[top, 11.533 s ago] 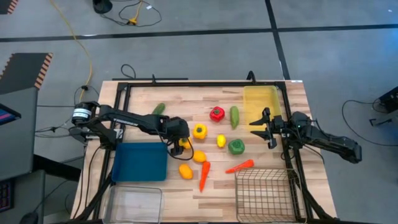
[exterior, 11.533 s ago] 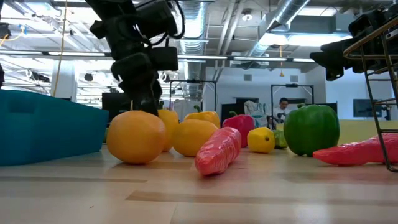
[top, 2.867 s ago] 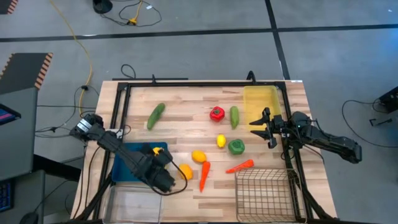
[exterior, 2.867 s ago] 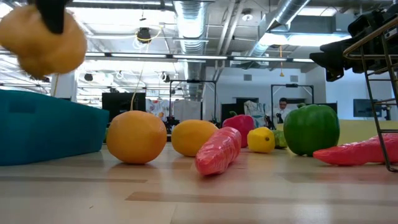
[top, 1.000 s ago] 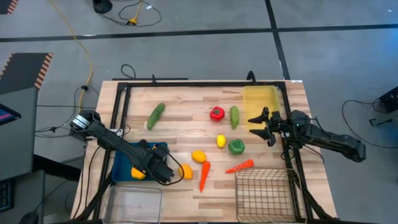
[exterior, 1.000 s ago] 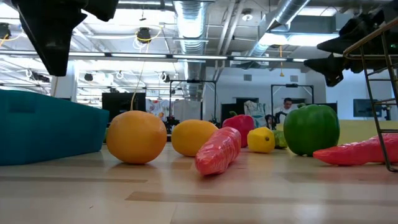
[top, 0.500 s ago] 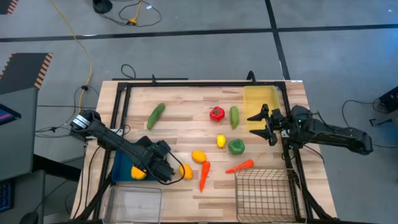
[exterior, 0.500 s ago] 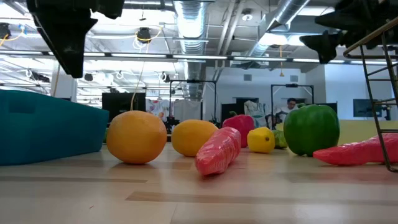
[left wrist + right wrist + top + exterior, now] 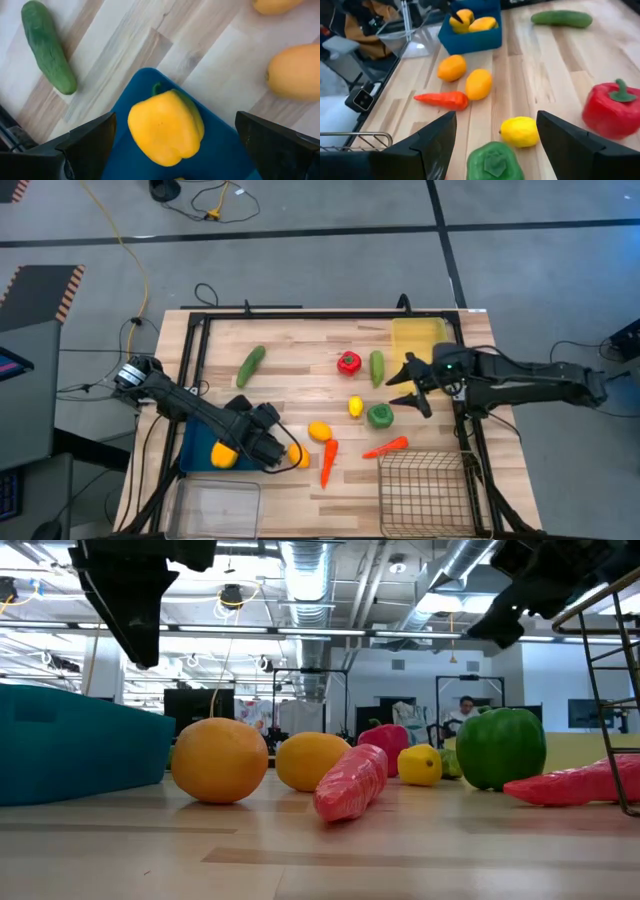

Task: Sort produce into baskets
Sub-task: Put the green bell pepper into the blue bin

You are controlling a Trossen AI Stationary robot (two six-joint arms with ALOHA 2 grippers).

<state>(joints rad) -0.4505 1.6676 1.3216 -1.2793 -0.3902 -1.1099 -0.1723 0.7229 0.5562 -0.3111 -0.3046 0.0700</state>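
My left gripper (image 9: pixel 266 442) hangs open and empty above the blue tray (image 9: pixel 200 442), also showing in the low view (image 9: pixel 130 600). Two yellow bell peppers lie in that tray. My right gripper (image 9: pixel 408 386) is open and empty in the air, just to the far right of the green bell pepper (image 9: pixel 379 416) and the small yellow lemon (image 9: pixel 355 407). Two orange lemons (image 9: pixel 298 455) (image 9: pixel 319 430), two carrots (image 9: pixel 328 462) (image 9: pixel 385 447), a red pepper (image 9: pixel 348 362) and two cucumbers (image 9: pixel 377 367) (image 9: pixel 251 365) lie on the wood.
The translucent yellow tray (image 9: pixel 420 340) stands at the far right, the wire mesh basket (image 9: pixel 425 490) at the near right, the clear bin (image 9: pixel 215 508) at the near left. A black frame rims the table. People show in the room beyond (image 9: pixel 462 710).
My right gripper has reached toward the table's left, from beside the yellow tray toward the green pepper and small lemon, tipping downward and staying open. My left gripper has moved toward the table's left and near side, over the blue tray, still open. The two yellow bell peppers have moved from the wood into the blue tray.
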